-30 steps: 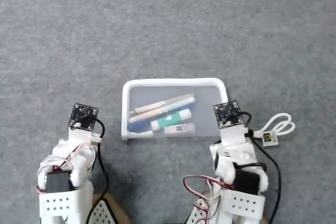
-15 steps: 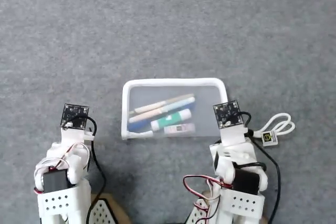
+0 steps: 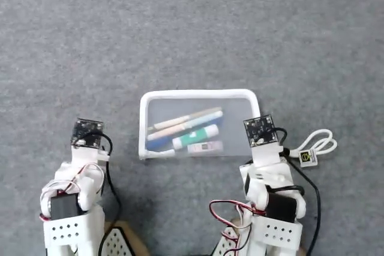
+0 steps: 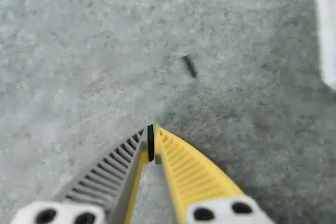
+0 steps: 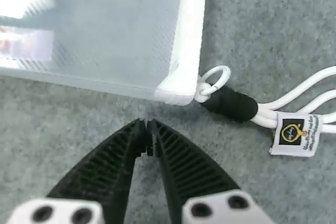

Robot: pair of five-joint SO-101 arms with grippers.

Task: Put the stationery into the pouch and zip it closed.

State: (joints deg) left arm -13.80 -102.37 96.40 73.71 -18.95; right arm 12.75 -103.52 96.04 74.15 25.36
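left gripper (image 4: 151,150): jaws pressed together at the tips, holding nothing; over bare mat off the pouch's left side, apart from it.
speck (image 4: 189,66): a small dark fleck on the mat, also on the pouch's left side.
mat (image 3: 192,40): grey and fuzzy, lying under the pouch on all sides.
pouch (image 3: 198,93): clear with a white rim, lying flat; whether its zip is fully shut cannot be told.
pens (image 3: 186,121): inside the pouch, lying slantwise in its left half.
glue stick (image 3: 195,137): inside the pouch, just beside the pens.
small packet (image 3: 205,146): inside the pouch, near its front edge.
right gripper (image 5: 147,135): black jaws closed on each other, holding nothing; just off the pouch's front right corner, not touching it.
ring (image 5: 215,77): at the pouch's front right corner.
cord (image 5: 315,93): white loop joined to that ring through a black sleeve (image 5: 229,103), trailing away from the pouch's right side.
tag (image 5: 294,135): on the cord, right of the pouch.
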